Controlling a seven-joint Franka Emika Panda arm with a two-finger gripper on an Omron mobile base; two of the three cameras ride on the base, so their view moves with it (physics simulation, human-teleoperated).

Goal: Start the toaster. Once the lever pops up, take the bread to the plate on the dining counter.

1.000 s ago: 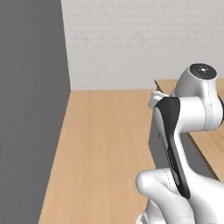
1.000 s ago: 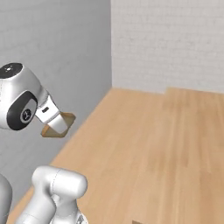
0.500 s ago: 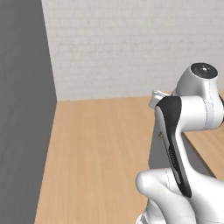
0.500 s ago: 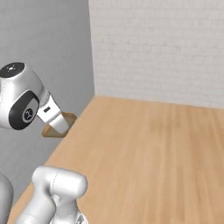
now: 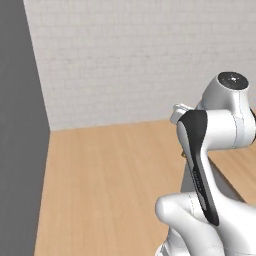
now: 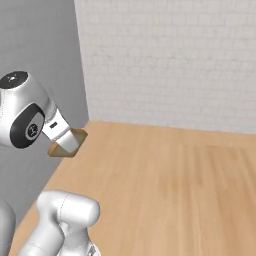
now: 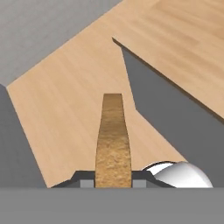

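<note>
Hand view, bread point(image 7: 113, 144) edge-on, gripper point(image 7: 113, 183) tips hidden

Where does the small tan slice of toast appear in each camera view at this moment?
Left base view: I cannot pick it out; the white arm fills the right side.
Right base view: small tan slice of toast at left, mid-height, held by the gripper.
Hand view: bottom centre, seen edge-on.
Shared landmark: light wooden floor.

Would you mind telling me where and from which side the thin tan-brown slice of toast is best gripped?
Across its two flat faces near one edge, coming in edge-on, as the two-finger gripper holds it now. The tan-brown slice of toast is thin and flat, so its broad faces give the fingers parallel surfaces, and most of the slice projects free to either side of the fingertips, which should suit laying it down.
</note>
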